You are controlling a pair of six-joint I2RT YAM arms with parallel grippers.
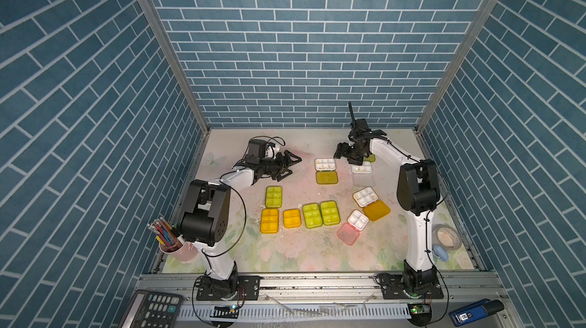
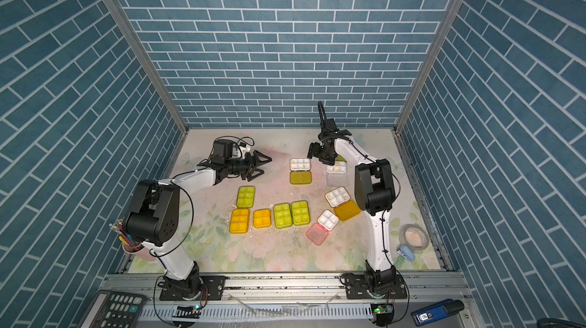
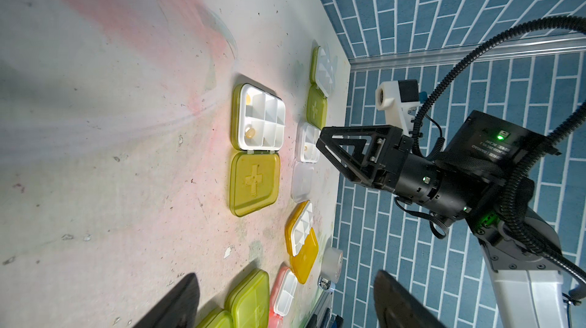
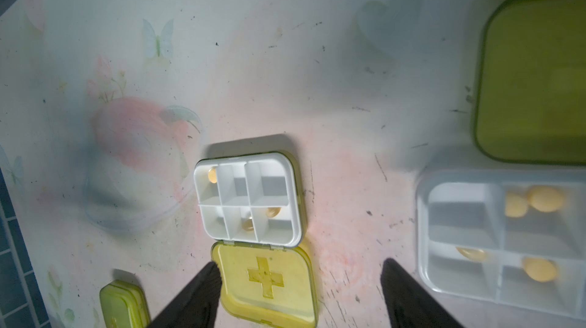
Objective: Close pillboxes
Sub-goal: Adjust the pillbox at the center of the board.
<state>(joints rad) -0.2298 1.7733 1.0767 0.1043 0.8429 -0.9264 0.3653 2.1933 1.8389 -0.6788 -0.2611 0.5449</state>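
Note:
Several closed pillboxes, lime [image 1: 274, 196] and orange [image 1: 270, 220], lie in a row at mid-table. Open pillboxes lie to the right: one with an olive lid [image 1: 327, 178] [image 4: 266, 282] and white tray [image 4: 247, 198], a clear one [image 1: 361, 169] [image 4: 501, 240], an orange-lidded one [image 1: 376, 211] and a pink one [image 1: 348, 233]. My right gripper [image 1: 341, 152] [image 4: 299, 278] hovers open and empty over the olive lid's edge, between that box and the clear one. My left gripper [image 1: 293, 167] [image 3: 285, 298] stands open and empty, left of the olive-lidded box [image 3: 255, 180].
A pink cup of pencils [image 1: 176, 244] stands at the front left by the left arm. A tape roll [image 1: 445, 236] and a small blue object [image 1: 440, 253] sit at the front right. Blue brick walls enclose the table on three sides.

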